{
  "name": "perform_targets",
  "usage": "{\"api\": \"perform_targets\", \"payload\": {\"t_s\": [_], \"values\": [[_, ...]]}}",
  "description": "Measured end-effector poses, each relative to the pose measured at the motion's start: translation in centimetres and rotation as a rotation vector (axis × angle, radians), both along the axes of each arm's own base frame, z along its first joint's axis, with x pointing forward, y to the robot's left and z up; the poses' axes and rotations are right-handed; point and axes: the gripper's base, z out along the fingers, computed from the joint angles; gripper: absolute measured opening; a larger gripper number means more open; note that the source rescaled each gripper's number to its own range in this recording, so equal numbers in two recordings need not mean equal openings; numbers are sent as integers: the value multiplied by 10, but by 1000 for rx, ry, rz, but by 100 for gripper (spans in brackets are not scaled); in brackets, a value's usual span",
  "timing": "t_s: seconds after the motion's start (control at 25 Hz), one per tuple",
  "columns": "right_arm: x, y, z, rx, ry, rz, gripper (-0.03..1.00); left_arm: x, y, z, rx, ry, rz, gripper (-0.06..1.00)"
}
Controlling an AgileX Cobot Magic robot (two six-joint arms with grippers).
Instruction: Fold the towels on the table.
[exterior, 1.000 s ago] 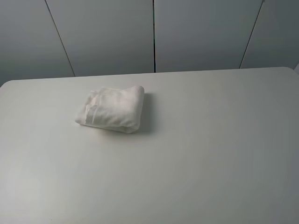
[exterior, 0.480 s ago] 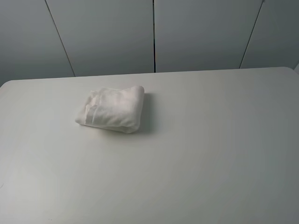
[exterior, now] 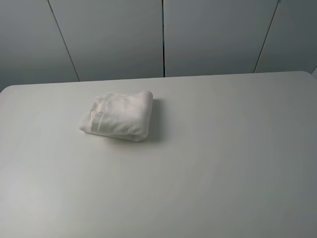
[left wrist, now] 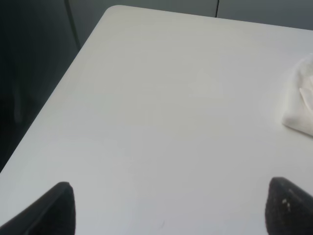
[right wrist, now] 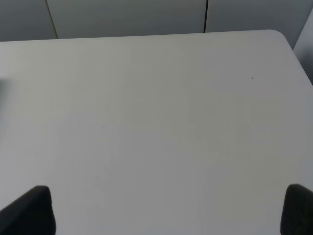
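Towel (exterior: pixel 118 116) sits on the table (exterior: pixel 208 163) as a compact folded bundle, left of centre and toward the far edge in the high view. Thicker rolled fold on its right side, looser layered edges on its left. Nothing is touching it.

Neither arm shows in the high view. Left wrist view: left gripper (left wrist: pixel 171 208) is over bare table near the table's left edge, its two dark fingers (left wrist: pixel 56 208) spread wide apart, nothing between them. One corner of the towel (left wrist: pixel 301 105) shows at the frame's edge, well apart from the fingers.

Right wrist view: right gripper (right wrist: pixel 168 210) also has its fingers (right wrist: pixel 32 210) spread wide and holds nothing, over bare table. Towel isn't visible there. Grey wall panels (exterior: pixel 163 34) stand behind the table.
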Motion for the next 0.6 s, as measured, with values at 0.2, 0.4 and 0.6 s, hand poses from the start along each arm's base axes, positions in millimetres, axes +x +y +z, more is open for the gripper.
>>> {"api": "perform_targets", "payload": {"t_s": [0.2,0.4,0.6], "values": [[0,0,0,0,0,0,100,0,0,0,0,0,0,99],[0,0,0,0,0,0,100,0,0,0,0,0,0,99],[0,0,0,0,0,0,100,0,0,0,5,0,-3,99]]}}
